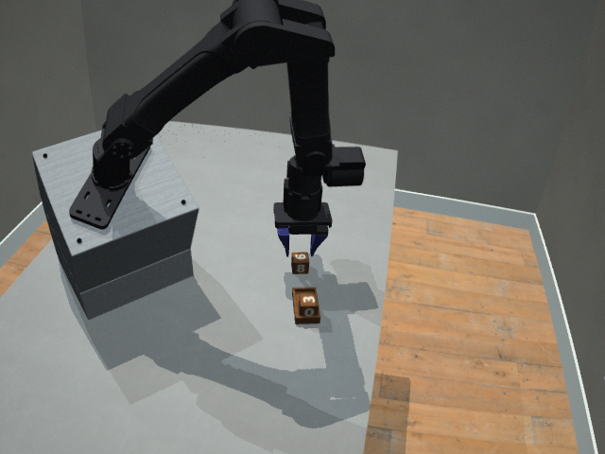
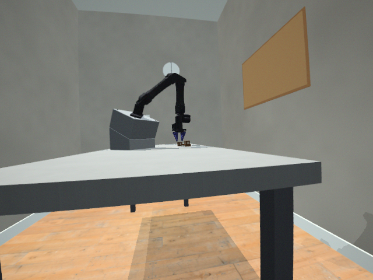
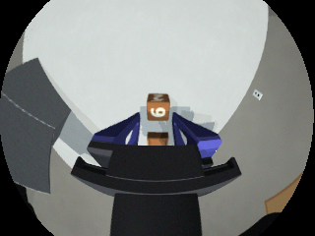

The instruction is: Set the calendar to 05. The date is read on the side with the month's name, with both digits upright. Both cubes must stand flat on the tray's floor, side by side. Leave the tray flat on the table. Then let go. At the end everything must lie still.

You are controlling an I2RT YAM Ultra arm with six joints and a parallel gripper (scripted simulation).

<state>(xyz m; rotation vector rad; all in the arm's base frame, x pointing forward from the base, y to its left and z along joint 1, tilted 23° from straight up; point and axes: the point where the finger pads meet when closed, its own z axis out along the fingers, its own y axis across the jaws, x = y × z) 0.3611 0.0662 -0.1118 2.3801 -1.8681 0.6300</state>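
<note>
The pincer [image 1: 299, 253] [image 2: 179, 140] [image 3: 156, 116] points down, its blue fingers spread partway with nothing pinched between them. Just below its tips, the loose number cube [image 1: 300, 262] [image 2: 179, 143] [image 3: 158, 107] stands flat on the pale surface [image 1: 234, 195] [image 2: 150, 168] [image 3: 98, 59], outside the tray. A 6 lies on its top and an 8 on the side facing the top view's lower edge.

Beyond that 8 side, near the pincer but not under it, the small wooden tray [image 1: 296, 306] [image 2: 187, 145] sits flat. Inside it is the second number cube [image 1: 308, 305] [image 2: 187, 142], with 3 on top and 0 on the side below. In the wrist view, a brown piece partly hidden by the pincer's body shows between the fingers; which piece, I cannot tell.
</note>
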